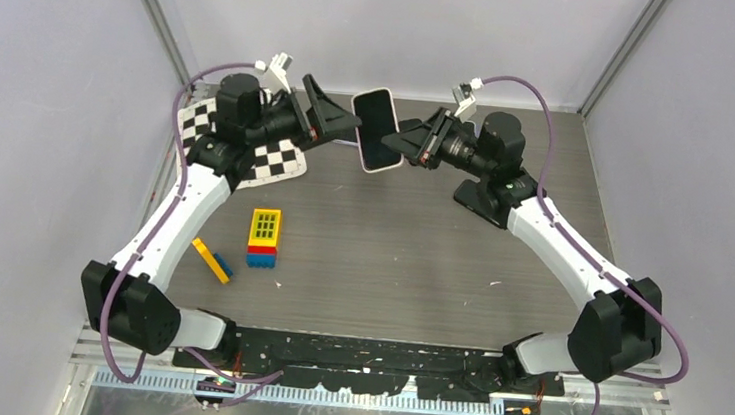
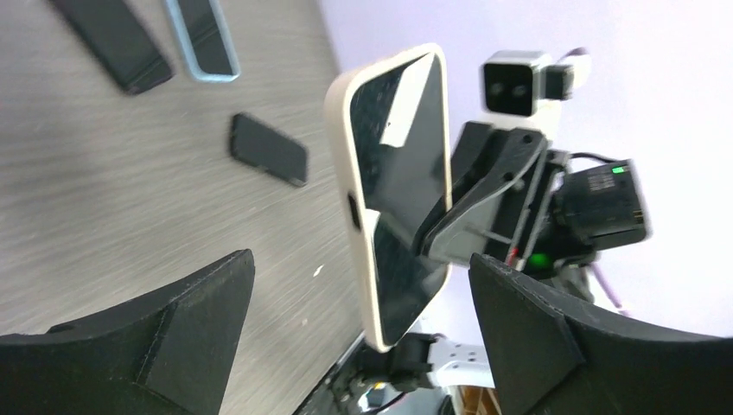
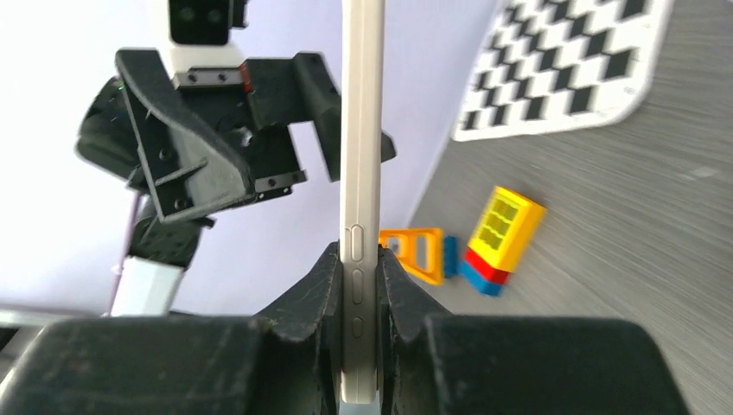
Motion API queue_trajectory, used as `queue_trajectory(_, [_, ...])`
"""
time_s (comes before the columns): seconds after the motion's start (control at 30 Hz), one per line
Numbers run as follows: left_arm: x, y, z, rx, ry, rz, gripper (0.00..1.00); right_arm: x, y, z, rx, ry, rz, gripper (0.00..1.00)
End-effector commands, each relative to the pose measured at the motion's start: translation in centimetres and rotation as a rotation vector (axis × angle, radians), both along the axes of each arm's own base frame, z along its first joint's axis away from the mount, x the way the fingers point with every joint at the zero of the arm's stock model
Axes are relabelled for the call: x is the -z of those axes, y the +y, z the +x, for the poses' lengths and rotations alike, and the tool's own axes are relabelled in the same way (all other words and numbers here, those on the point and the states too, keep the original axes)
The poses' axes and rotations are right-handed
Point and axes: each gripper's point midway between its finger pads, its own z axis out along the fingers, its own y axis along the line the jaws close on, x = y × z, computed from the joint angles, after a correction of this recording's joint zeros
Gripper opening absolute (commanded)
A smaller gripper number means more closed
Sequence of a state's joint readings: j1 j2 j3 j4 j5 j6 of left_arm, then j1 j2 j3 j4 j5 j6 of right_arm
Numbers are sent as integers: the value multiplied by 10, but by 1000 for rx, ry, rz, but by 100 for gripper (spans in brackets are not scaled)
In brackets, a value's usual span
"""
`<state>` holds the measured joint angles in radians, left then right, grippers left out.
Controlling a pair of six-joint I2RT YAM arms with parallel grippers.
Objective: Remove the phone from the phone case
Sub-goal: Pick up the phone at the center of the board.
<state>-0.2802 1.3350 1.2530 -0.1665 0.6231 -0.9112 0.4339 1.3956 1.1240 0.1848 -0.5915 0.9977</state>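
Phone (image 2: 402,173): seated in its cream phone case (image 3: 361,173), aloft over the far side of the table (image 1: 419,262).
Right gripper (image 1: 409,143): clamped across the cased phone's faces.
Left gripper (image 1: 343,128): jaws wide apart beside it, gripping nothing.
Risk: we tug the case and the whole thing slips free and drops.
Cause: our clamp pins phone and case together.

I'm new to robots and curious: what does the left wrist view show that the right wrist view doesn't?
Left wrist only: the dark screen of the cream-cased phone face-on, plus a long black slab, a pale blue frame and a small dark slab lying flat. Right wrist only: the phone's side buttons, the black-and-white checkered sheet, the yellow, red and blue toy block. Both: the phone clamped in the right end effector, the open left end effector, the grey wood-grain tabletop.
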Motion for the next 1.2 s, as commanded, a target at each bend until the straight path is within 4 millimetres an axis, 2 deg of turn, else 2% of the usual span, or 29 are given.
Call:
queue_trajectory(0.0, [-85,-7,-16,75,-131,-118,97,-110,8,-48,-179,-268,221,1])
queue_trajectory(0.13, [-133,-15,-33,189,-267,-228,96,-116,22,-60,-232,-288,229,1])
queue_trajectory(0.27, [-146,-18,-47,262,-332,-281,93,-126,23,-66,-268,-281,292,1])
queue_trajectory(0.33, [-145,-18,-49,269,-327,-281,90,-133,23,-70,-280,-298,321,1])
queue_trajectory(0.5, [-145,-16,-53,261,-323,-289,78,-131,24,-69,-294,-276,324,1])
queue_trajectory(0.93, [-121,-19,-43,228,-96,-306,53,-122,34,-59,-305,-240,338,1])
queue_trajectory(1.17, [-111,-19,-41,219,-69,-293,54,-119,39,-47,-288,-213,336,1])
